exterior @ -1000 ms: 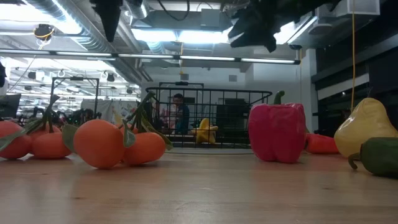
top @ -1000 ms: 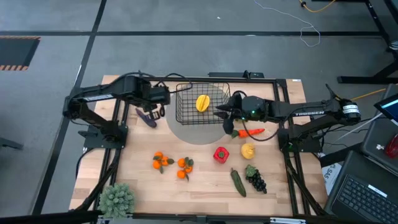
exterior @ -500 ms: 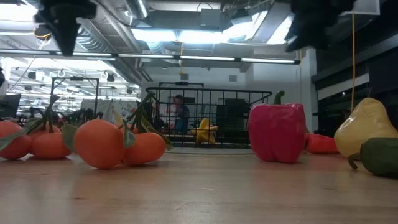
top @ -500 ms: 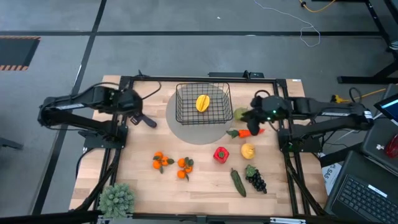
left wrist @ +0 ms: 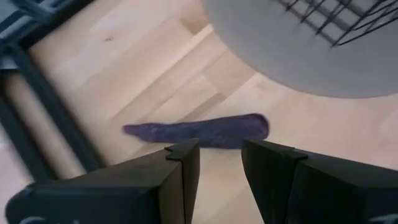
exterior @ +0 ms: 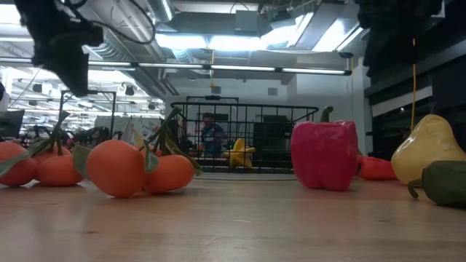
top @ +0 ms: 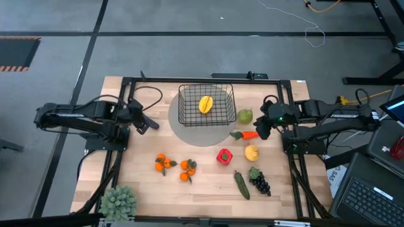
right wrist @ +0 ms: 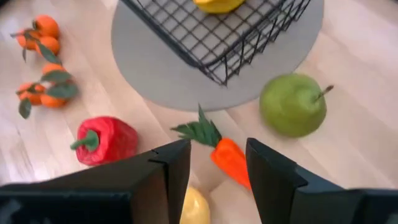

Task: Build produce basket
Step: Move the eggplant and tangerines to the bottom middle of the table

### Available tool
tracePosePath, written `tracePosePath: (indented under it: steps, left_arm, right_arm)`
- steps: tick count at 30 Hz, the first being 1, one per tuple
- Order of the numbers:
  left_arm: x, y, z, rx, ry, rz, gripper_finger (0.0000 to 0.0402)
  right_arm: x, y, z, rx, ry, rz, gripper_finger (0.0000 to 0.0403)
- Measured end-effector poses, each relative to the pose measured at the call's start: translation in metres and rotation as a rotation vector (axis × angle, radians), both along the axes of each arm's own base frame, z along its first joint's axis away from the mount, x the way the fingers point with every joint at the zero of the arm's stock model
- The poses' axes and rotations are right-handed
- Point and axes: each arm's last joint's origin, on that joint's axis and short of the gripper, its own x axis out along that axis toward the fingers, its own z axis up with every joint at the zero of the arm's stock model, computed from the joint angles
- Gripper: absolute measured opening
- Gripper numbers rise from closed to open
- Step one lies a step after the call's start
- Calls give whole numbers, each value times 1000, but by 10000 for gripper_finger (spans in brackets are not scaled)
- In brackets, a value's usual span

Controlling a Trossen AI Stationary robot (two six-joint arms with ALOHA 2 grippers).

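The black wire basket (top: 206, 104) stands on a round grey mat (top: 201, 133) and holds a yellow starfruit (top: 206, 104). A purple eggplant (left wrist: 199, 131) lies on the wood left of the mat. My left gripper (left wrist: 214, 158) hovers open just short of it, near the table's left rail (top: 140, 120). My right gripper (right wrist: 217, 165) hangs open above the carrot (right wrist: 231, 159), right of the mat (top: 261, 128). Around it lie a green pear (right wrist: 292, 104), a red pepper (right wrist: 107, 140) and a lemon (top: 252, 152).
Two clusters of oranges (top: 165, 163) (top: 187, 169) lie at the near middle. A cucumber (top: 242, 184) and dark grapes (top: 259, 181) lie at the near right. A bushy grey-green plant (top: 118, 201) stands at the near left corner. A black frame (top: 120, 151) rims the table.
Both arms have drawn back from the basket. My left gripper went toward the table's left edge and down, rolling as it went, and now hangs by the eggplant. My right gripper went toward the right edge, uncovering the green pear. No produce has moved.
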Motion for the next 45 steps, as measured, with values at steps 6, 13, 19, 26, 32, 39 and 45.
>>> tracePosePath:
  steps: [6,13,19,26,32,39,45]
  left_arm:
    - [3,-5,-32,51,-198,-116,106]
    - [8,-10,-55,145,-421,-291,106]
    - [2,-10,-61,174,-416,-339,106]
    - [-1,-7,-61,122,-463,-197,106]
    - [-13,0,-80,96,-304,71,100]
    - [-7,3,-90,85,-186,131,83]
    - [-1,9,-103,67,-57,197,71]
  right_arm:
    - [0,3,-13,8,40,4,143]
    - [3,3,-20,38,4,-36,143]
    - [10,4,-17,48,-75,21,143]
    - [11,4,-16,39,-82,35,143]
    - [11,4,-16,39,-82,36,143]
    - [11,3,-16,15,-82,20,143]
    - [11,3,-16,6,-81,12,143]
